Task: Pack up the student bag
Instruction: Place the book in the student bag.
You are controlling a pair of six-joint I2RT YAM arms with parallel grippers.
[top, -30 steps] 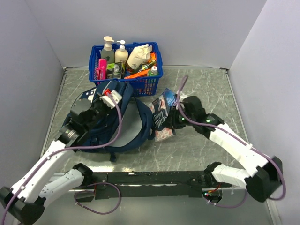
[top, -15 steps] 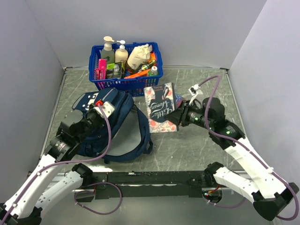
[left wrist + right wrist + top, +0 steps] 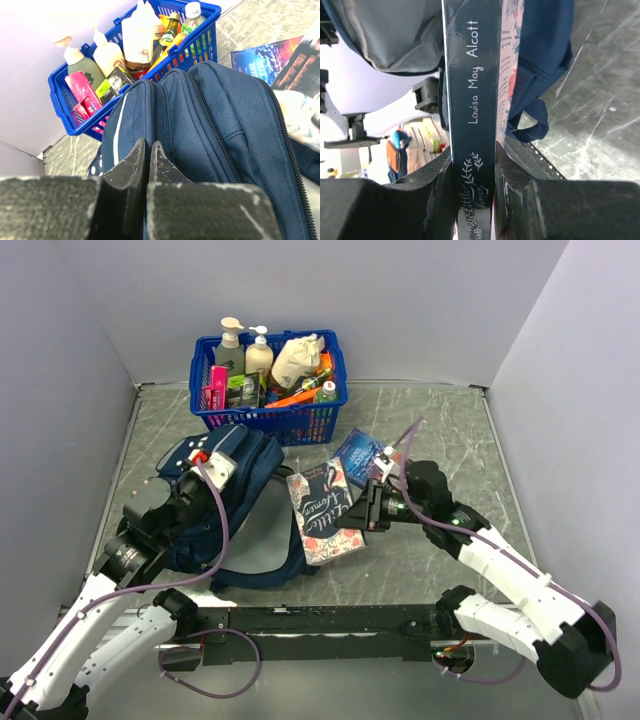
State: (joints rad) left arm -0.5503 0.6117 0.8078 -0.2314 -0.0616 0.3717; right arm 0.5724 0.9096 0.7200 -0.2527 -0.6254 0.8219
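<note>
The navy student bag (image 3: 240,505) lies left of centre, its mouth gaping toward the right with grey lining (image 3: 262,540) showing. My left gripper (image 3: 232,452) is shut, its tips (image 3: 148,144) resting on the bag's top (image 3: 210,115) between two zipped pockets; whether any fabric is pinched I cannot tell. My right gripper (image 3: 368,508) is shut on the spine of a dark "Little Women" book (image 3: 322,510), held at the bag's mouth. In the right wrist view the spine (image 3: 472,100) runs up between the fingers (image 3: 472,155), with the grey lining (image 3: 395,35) and a strap (image 3: 535,100) beyond.
A blue mesh basket (image 3: 290,420) of bottles and packets stands at the back, just beyond the bag (image 3: 65,110). A blue booklet (image 3: 358,455) lies flat on the marble tabletop, right of the bag (image 3: 265,57). Grey walls close in on three sides.
My right arm has carried the book leftward and nearer, from beside the basket to the bag's mouth. My left arm drew back earlier and has since held over the bag's top.
</note>
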